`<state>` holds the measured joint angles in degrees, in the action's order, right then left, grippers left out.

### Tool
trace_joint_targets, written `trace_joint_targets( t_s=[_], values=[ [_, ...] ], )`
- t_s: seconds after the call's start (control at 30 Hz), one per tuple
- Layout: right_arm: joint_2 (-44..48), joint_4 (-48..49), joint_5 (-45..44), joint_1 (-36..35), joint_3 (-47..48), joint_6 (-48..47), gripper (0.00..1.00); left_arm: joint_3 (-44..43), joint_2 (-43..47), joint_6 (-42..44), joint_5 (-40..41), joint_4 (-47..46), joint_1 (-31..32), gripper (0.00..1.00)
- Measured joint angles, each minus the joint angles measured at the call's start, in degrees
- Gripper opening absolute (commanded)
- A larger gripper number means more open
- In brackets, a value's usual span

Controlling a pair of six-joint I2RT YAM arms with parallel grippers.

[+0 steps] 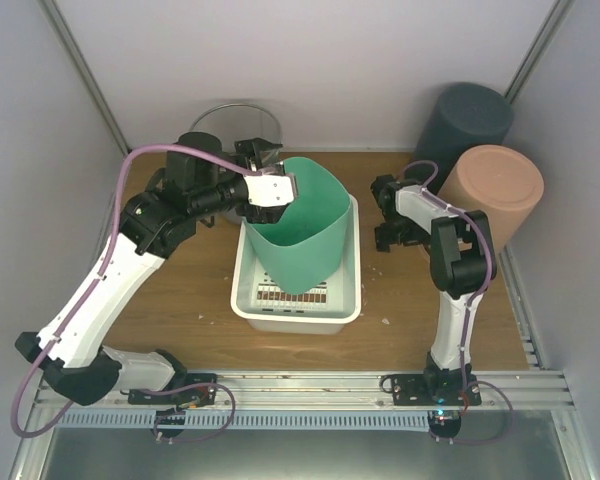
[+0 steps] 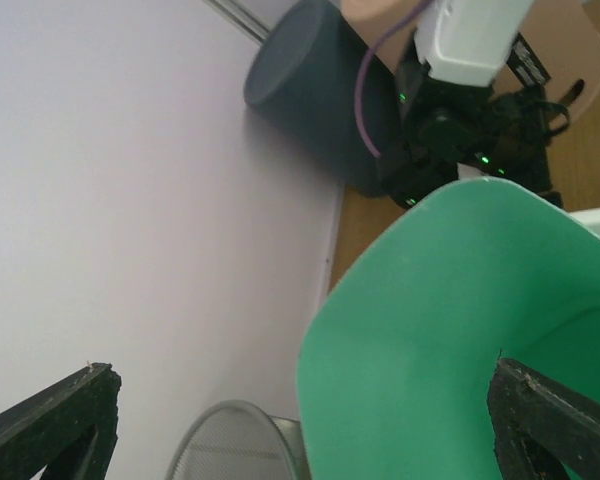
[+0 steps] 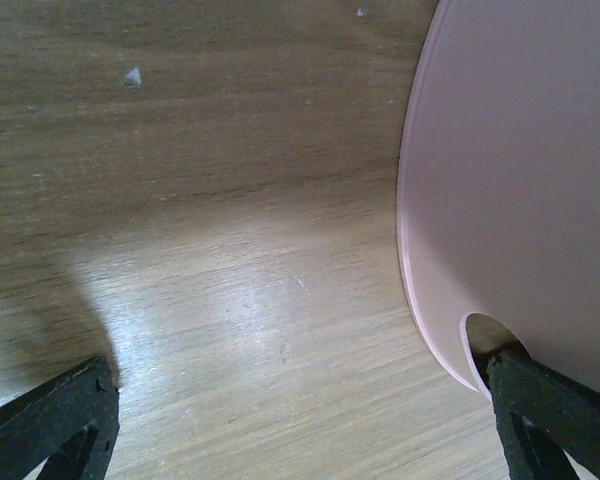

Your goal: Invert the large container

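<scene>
The large container (image 1: 305, 225) is a green bin standing tilted in a white tray (image 1: 295, 318), with its open mouth up and toward the back. My left gripper (image 1: 268, 178) is at the upper left part of its rim. In the left wrist view the jaws are wide apart and the green wall (image 2: 450, 330) fills the right half of the gap of my left gripper (image 2: 300, 372); I cannot tell if a finger touches it. My right gripper (image 1: 388, 218) hangs open to the right of the tray. In its own view the right gripper (image 3: 298, 365) is over bare wood.
A wire mesh bin (image 1: 230, 115) stands behind the left gripper and shows in the left wrist view (image 2: 230, 440). A dark grey bin (image 1: 465, 120) and a salmon bin (image 1: 495, 190) fill the back right corner. A pale curved rim (image 3: 500, 180) lies by the right gripper's right finger.
</scene>
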<state>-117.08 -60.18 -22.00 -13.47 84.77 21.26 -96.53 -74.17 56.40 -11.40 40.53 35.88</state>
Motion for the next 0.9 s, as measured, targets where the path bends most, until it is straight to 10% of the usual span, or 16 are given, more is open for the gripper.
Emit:
trace_joint_targets(
  t_s=[0.53, 0.9],
  values=[
    [1.51, 2.43, 1.92, 3.87, 0.2, -6.29, 1.0, -14.53, -11.06, -3.04, -1.55, 17.42, 0.48, 0.98],
    [23.5, 4.7, 10.86, 4.0, 6.75, -7.85, 1.0, -25.09, -18.4, -9.44, 1.64, 27.61, 9.68, 0.9]
  ],
)
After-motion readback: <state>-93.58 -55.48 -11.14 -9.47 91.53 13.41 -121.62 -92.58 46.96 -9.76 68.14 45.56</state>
